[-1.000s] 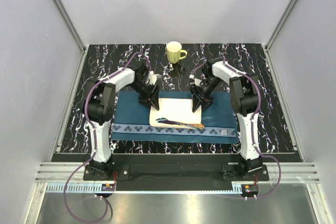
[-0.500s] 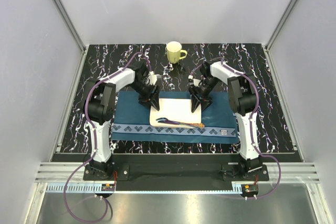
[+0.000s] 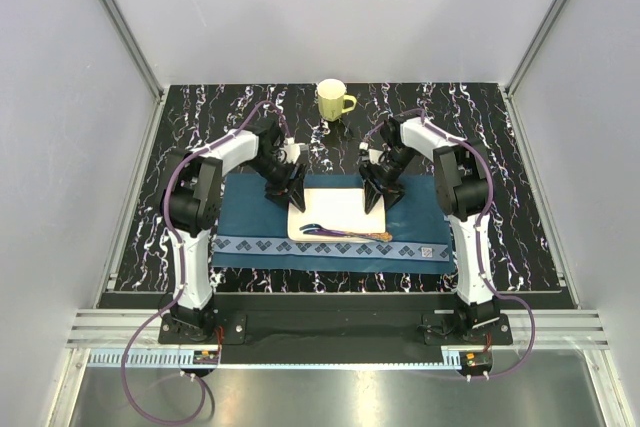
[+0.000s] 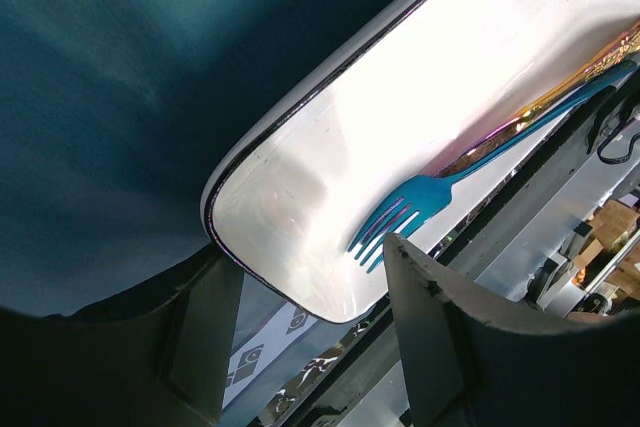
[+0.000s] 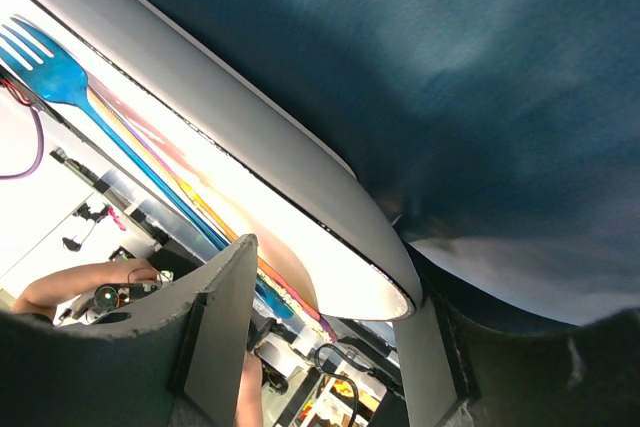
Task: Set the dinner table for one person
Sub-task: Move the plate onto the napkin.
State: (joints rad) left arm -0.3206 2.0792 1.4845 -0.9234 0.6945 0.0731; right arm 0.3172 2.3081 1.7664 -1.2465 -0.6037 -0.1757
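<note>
The dinner table (image 3: pixel 480 112), black with pale veins, spreads under and all round the white square plate (image 3: pixel 335 209); between plate and tabletop lies a dark blue placemat (image 3: pixel 250 227), its patterned border running along the plate's near side. A fork (image 3: pixel 345 234) rests inside the plate along its near edge, blue tines toward the plate's left and blue handle toward its right. A yellow mug (image 3: pixel 333 100) stands upright on the bare tabletop beyond the plate's far edge, well apart from it. The left gripper (image 3: pixel 291 199) is down at the plate's far left corner and the right gripper (image 3: pixel 373 200) at its far right corner. In the left wrist view the left gripper's (image 4: pixel 305 262) fingers are spread, one over the placemat (image 4: pixel 120 97) and one over the plate (image 4: pixel 420 97), the rounded corner between them and the fork (image 4: pixel 420 197) just past the inner finger. The right gripper (image 5: pixel 330 267) straddles its corner of the plate (image 5: pixel 230 117) likewise, fingers parted; whether any pad touches the rim cannot be told.
</note>
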